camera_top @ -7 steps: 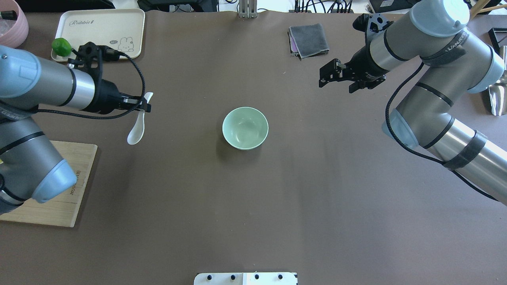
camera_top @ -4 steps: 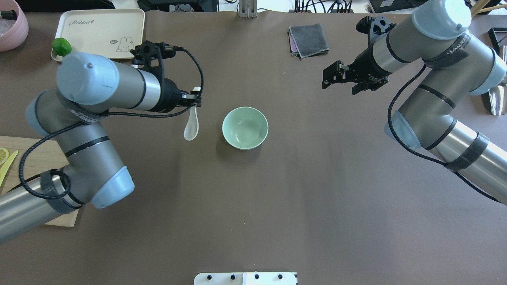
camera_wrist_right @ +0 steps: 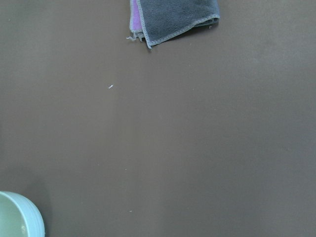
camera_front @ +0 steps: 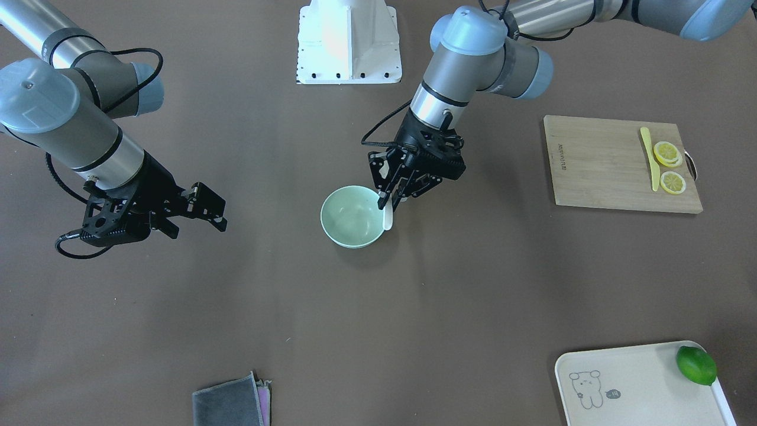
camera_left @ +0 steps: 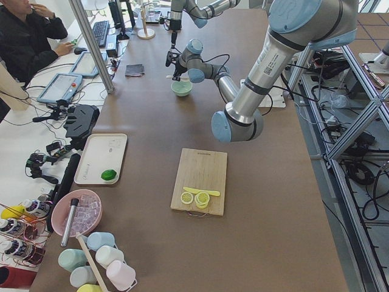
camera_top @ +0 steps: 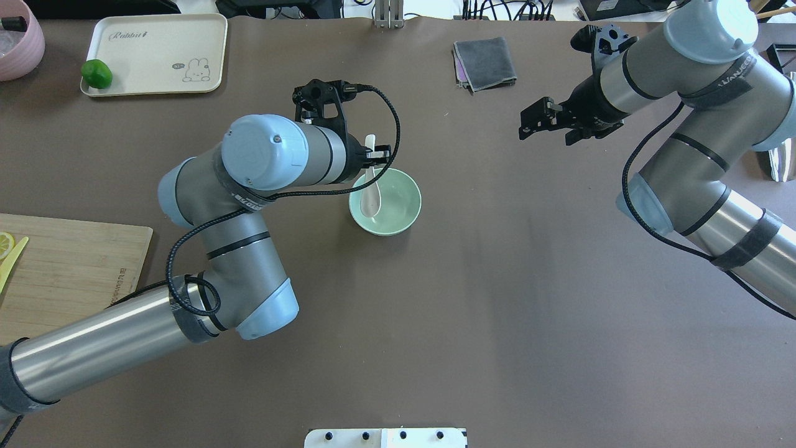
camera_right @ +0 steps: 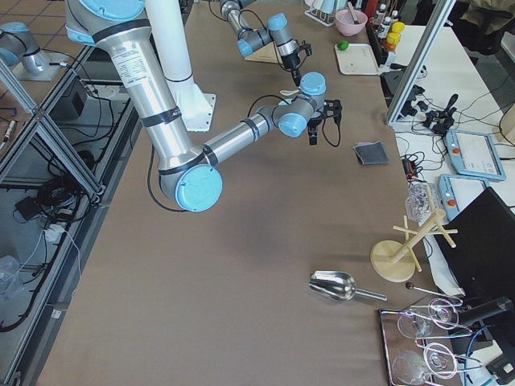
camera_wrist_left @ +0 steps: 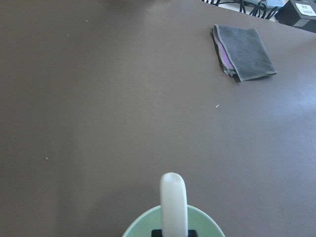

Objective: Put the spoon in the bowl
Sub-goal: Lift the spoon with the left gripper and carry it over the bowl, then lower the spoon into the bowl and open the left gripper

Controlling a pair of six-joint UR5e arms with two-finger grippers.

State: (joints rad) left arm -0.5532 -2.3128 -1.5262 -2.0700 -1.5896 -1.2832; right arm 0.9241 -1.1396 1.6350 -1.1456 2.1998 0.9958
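Observation:
The pale mint-green bowl [camera_top: 401,200] stands in the middle of the table; it also shows in the front view [camera_front: 349,220]. My left gripper [camera_top: 375,160] is shut on the handle of the white spoon [camera_top: 371,200] and holds it over the bowl's left rim, with the scoop above the bowl. In the front view the left gripper [camera_front: 391,197] and the spoon [camera_front: 387,220] are at the bowl's right rim. The left wrist view shows the spoon handle [camera_wrist_left: 174,202] above the bowl rim [camera_wrist_left: 136,227]. My right gripper [camera_top: 545,135] is open and empty, far to the right of the bowl.
A folded grey cloth [camera_top: 485,62] lies at the back. A cream tray [camera_top: 155,53] with a lime [camera_top: 96,73] is at the back left. A wooden cutting board [camera_top: 74,274] holds lemon slices and a yellow knife [camera_front: 650,160]. A metal scoop [camera_right: 338,285] lies far right.
My left arm has swung right with the spoon, from the table's left side to over the bowl. My right gripper has drifted slightly right and stays open.

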